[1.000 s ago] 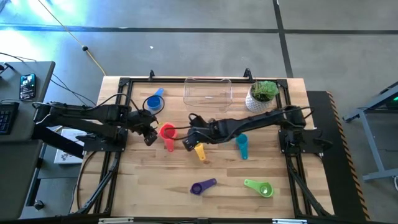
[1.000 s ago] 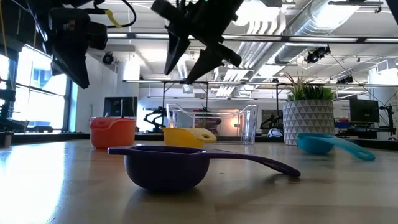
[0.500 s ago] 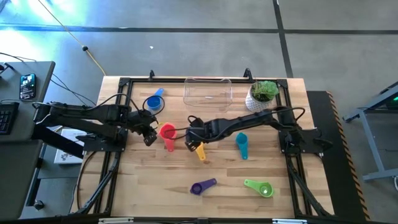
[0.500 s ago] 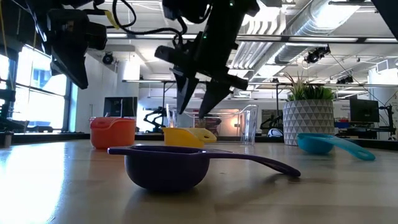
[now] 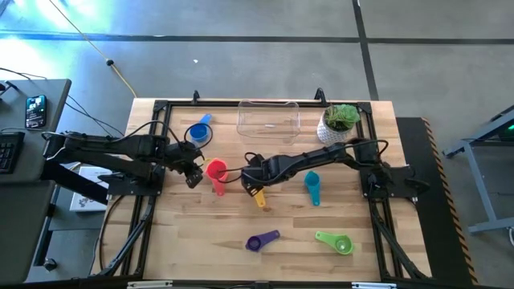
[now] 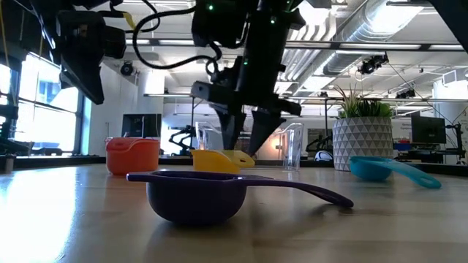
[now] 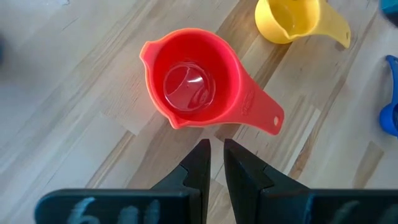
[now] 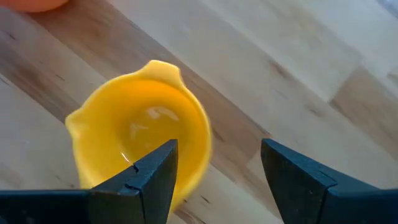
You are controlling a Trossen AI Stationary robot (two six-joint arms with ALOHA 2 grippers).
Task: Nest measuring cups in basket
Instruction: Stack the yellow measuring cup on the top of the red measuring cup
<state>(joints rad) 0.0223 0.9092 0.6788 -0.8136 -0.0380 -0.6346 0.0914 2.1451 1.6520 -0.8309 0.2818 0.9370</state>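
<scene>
The yellow measuring cup [image 5: 258,194] sits upright on the table, its handle toward the near edge. My right gripper [image 5: 252,185] hangs open just above it. In the right wrist view one finger [image 8: 155,171] is over the bowl [image 8: 134,134] and the other [image 8: 292,177] is outside the rim. I cannot tell if it touches. My left gripper [image 7: 216,149] is shut with nothing in it, poised above the table left of the red cup [image 5: 215,170]. The blue [image 5: 197,133], teal [image 5: 312,187], purple [image 5: 261,241] and green [image 5: 336,242] cups lie apart. The clear basket [image 5: 268,117] stands at the far edge.
A white pot with a green plant [image 5: 339,122] stands right of the basket. The black frame rails [image 5: 161,108] run along the table's sides. Bare wood lies at the near left [image 5: 193,233] and between the yellow cup and the basket.
My right gripper has come down toward the yellow cup and tipped to point more steeply downward; its fingers have stayed as wide apart as before. The cups have not moved.
</scene>
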